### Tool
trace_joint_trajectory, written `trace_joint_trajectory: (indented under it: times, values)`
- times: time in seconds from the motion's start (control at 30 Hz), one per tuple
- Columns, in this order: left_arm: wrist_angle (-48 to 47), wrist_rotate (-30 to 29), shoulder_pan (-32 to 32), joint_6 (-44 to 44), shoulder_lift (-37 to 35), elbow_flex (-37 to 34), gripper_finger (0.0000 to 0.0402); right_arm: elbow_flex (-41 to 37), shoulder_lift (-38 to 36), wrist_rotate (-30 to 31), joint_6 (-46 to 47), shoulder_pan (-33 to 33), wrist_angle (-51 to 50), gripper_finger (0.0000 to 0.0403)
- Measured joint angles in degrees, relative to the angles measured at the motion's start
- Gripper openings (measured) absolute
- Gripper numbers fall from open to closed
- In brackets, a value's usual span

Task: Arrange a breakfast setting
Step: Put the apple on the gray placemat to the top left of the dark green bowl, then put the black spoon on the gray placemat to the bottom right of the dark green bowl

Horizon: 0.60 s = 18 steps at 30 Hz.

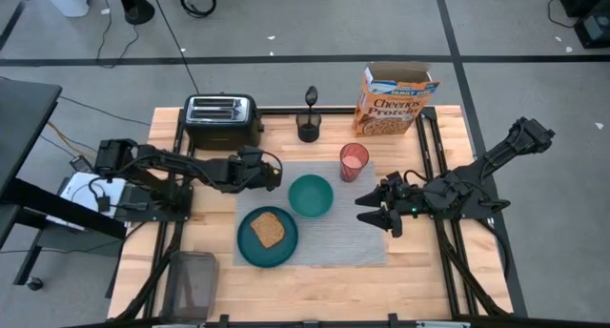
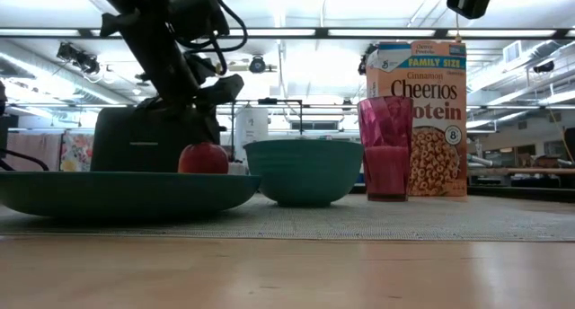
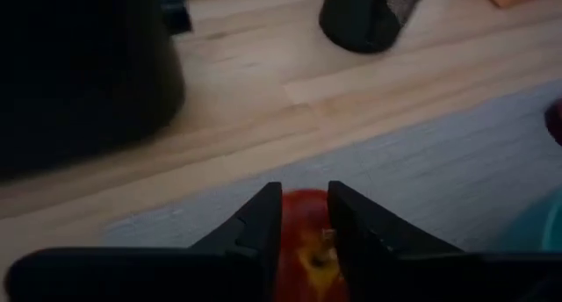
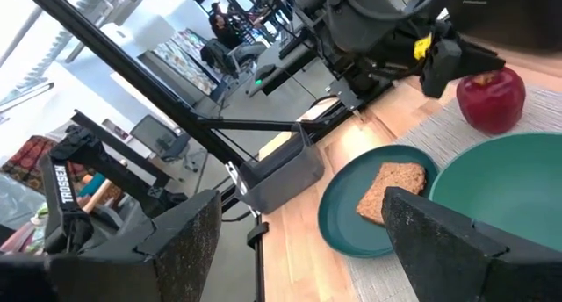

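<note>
The grey placemat (image 1: 334, 242) carries the teal plate (image 1: 246, 254) with the toast slice (image 1: 268, 230), the teal bowl (image 1: 311, 196) and the pink cup (image 1: 354, 162). The red apple (image 4: 490, 98) rests on the mat's far left corner, and also shows in the low view (image 2: 203, 158). My left gripper (image 3: 305, 197) stands right over the apple, fingers a narrow gap apart. The apple shows through that gap (image 3: 303, 245). My right gripper (image 1: 381, 214) is open and empty at the mat's right edge. The Cheerios box (image 1: 393, 104) stands at the far right. My left gripper comes at the apple's top (image 3: 303, 232) slanting down from the table's left. Its own fingers hide the place, so I cannot tell whether they touch the apple. The apple sits upright on the mat.
The black toaster (image 1: 221, 118) stands at the far left. A small black cup (image 1: 308, 128) with a spoon-like handle in it stands behind the mat. A grey container (image 1: 191, 280) sits at the near left corner. Bare wood (image 1: 334, 295) lies along the near edge.
</note>
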Motion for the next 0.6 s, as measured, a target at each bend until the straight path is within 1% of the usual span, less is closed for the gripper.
trace_joint_trajectory:
  times: [0.17, 0.33, 0.4, 0.6]
  values:
    - [-0.3, 0.7, 0.5, 0.3, -0.6, 0.0, 0.0123, 0.0, 0.0, 0.0, -0.3, 0.0, 0.0, 0.0317]
    - [-0.5, 1.7, 0.4, 0.8, -1.1, 0.9, 0.0133, 0.0, 0.0, 0.0, -1.7, -0.2, 0.1, 0.0317]
    - [-0.6, 1.7, 0.4, 2.9, -1.1, 2.1, 0.0136, 0.0, 0.0, -0.3, -1.6, -0.8, 0.0, 0.0317]
    - [-1.6, 1.7, 0.4, 9.2, -1.1, 6.9, 0.0151, 0.0, 0.0, -3.6, -1.8, -3.6, 0.0, 0.0317]
